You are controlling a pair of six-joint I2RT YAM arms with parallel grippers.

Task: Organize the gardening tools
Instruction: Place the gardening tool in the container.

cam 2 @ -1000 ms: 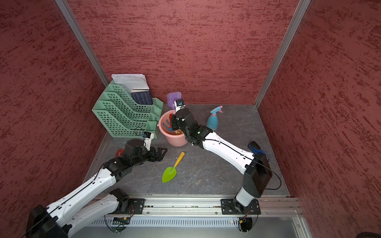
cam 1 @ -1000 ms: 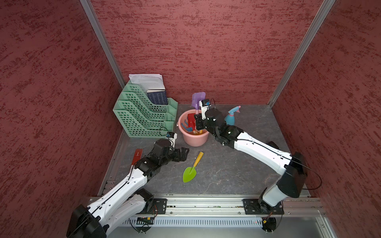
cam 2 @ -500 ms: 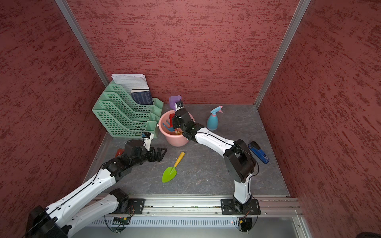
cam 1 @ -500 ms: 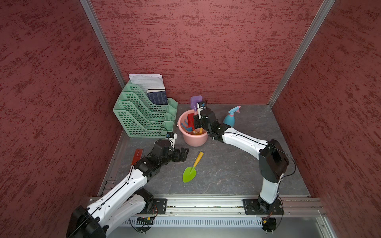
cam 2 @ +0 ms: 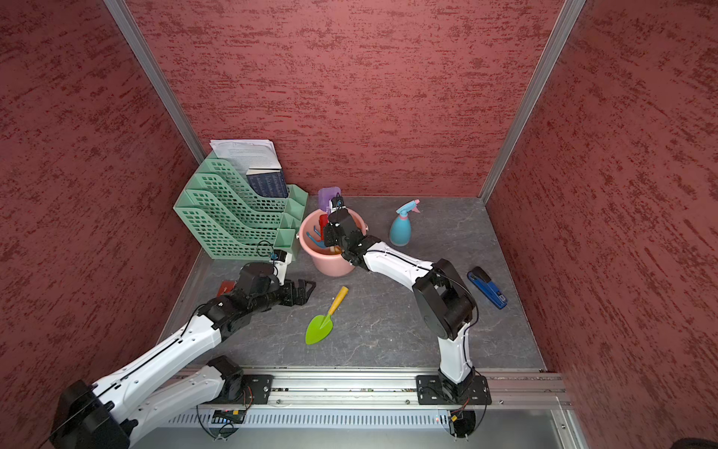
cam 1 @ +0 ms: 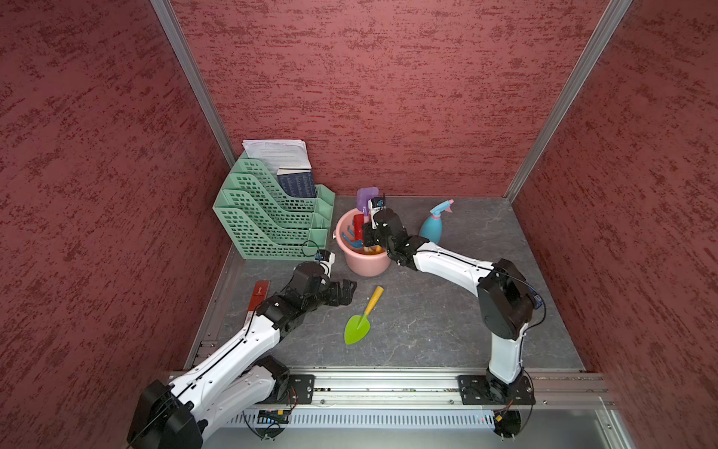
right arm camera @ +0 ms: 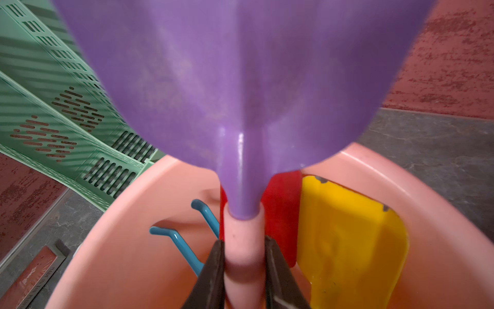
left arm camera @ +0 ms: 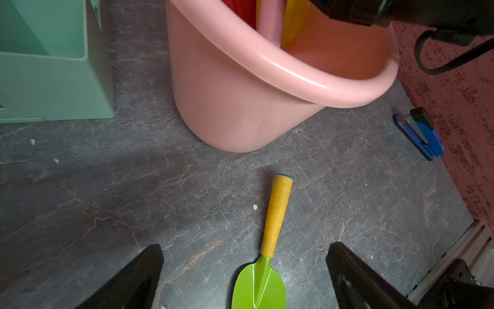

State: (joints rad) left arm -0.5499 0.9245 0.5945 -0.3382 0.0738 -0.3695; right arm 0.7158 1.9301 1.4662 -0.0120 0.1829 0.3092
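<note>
Right gripper (right arm camera: 243, 247) is closed narrow on the pink handle of the purple shovel (right arm camera: 240, 80), blade up and handle pointing down into the pink bucket (right arm camera: 379, 168). The shovel looks like light, stiff, smooth plastic. With the broad blade on top, it could swing in the grip, so the mid-handle hold seems sensible.

The bucket is crowded. The red shovel (right arm camera: 283, 203) and yellow shovel (right arm camera: 347, 240) stand just behind the handle, and the tines of the blue fork-rake (right arm camera: 181, 243) sit beside it. A careless release could knock them, and the bucket itself probably tips easily.

In the top views, the green trowel (cam 1: 363, 317) lies flat on the tabletop (cam 1: 427, 330) at 6 o'clock from the bucket, its yellow handle toward it. The left gripper (left arm camera: 244, 247) hangs over it, spread wide and empty. That round handle is the better place to grip, since the thin blade lies flush.

The spray bottle (cam 1: 433, 227) stands upright at 3 o'clock from the bucket. A green file rack (cam 1: 272, 221) sits close at 10 o'clock, a stapler (cam 2: 487, 287) well apart at 4 o'clock, and a red strip (cam 1: 259, 293) at 8 o'clock.
</note>
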